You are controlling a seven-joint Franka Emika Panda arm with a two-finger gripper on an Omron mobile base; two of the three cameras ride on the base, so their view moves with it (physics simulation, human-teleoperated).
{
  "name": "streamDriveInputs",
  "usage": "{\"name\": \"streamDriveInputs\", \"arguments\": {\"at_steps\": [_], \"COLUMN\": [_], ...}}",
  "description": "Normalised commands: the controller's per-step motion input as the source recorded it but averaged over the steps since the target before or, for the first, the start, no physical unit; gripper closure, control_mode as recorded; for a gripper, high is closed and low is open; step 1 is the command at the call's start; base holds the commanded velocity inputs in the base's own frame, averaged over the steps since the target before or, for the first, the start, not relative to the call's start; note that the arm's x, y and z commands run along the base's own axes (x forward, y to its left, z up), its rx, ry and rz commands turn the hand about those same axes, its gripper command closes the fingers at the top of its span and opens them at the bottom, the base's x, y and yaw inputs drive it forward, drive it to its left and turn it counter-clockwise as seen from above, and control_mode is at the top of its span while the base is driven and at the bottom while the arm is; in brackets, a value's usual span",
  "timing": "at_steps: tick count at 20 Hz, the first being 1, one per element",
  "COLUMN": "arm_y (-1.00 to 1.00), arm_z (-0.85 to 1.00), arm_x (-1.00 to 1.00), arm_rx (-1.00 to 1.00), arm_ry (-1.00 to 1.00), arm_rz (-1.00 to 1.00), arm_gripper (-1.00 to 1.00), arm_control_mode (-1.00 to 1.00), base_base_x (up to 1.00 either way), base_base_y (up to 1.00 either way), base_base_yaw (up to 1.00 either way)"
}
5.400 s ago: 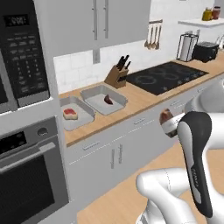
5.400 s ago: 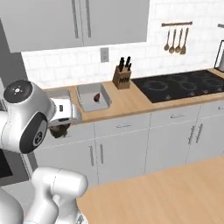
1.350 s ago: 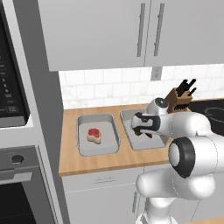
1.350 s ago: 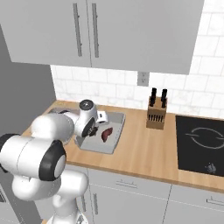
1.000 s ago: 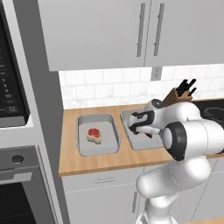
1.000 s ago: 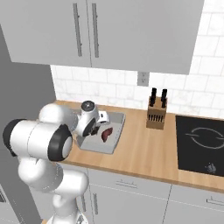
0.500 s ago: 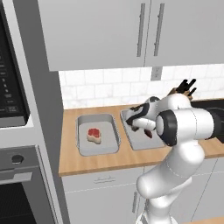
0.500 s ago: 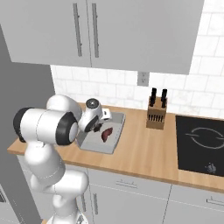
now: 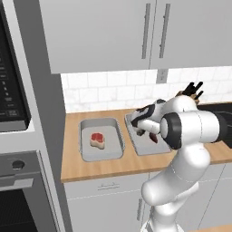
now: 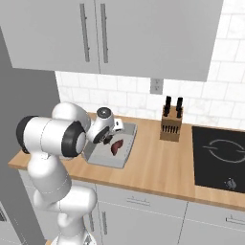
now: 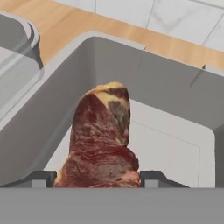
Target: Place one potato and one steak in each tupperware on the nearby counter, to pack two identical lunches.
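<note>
Two light-grey tupperware trays sit side by side on the wooden counter (image 9: 90, 170). The left tupperware (image 9: 86, 156) holds a red steak (image 9: 96, 139). My gripper (image 9: 141, 130) (image 10: 107, 139) is low inside the right tupperware (image 9: 142, 146) (image 10: 107, 158). In the hand view my gripper (image 11: 98, 178) is shut on a dark red marbled steak (image 11: 103, 140) with a tan end, above the tray floor. A dark reddish lump (image 10: 116, 147) (image 9: 154, 137) lies on that floor beside the hand. I cannot tell whether it is a potato.
A knife block (image 10: 171, 125) (image 9: 192, 90) stands at the wall right of the trays, and a black cooktop (image 10: 220, 153) lies beyond it. An oven (image 9: 22, 195) and microwave (image 9: 11, 90) stack is left of the counter. Wall cabinets hang overhead.
Since the oldest frames the base has driven up to the counter. Over the last second the arm barely moved and the hand stayed low in the right tupperware, still gripping the steak.
</note>
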Motion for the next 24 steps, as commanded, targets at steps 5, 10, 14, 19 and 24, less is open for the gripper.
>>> {"name": "streamDriveInputs", "arguments": {"at_steps": [5, 10, 14, 19, 24], "arm_y": [0.00, 0.00, 0.10, 0.01, 0.00], "arm_z": [0.00, 0.15, 0.59, 0.68, 0.42], "arm_x": [0.00, -0.10, -0.11, -0.40, -0.95], "arm_rx": [0.00, 0.00, 0.00, 0.00, 0.00], "arm_ry": [0.00, 0.00, -0.05, 0.00, 0.09], "arm_rz": [0.00, 0.00, 0.00, 0.00, 0.00], "arm_gripper": [-1.00, -1.00, -1.00, -1.00, -1.00], "arm_control_mode": [-1.00, -1.00, -1.00, -1.00, -1.00], "base_base_x": [0.00, 0.00, 0.00, 0.00, 0.00], "base_base_y": [0.00, 0.00, 0.00, 0.00, 0.00], "base_base_yaw": [0.00, 0.00, 0.00, 0.00, 0.00]}}
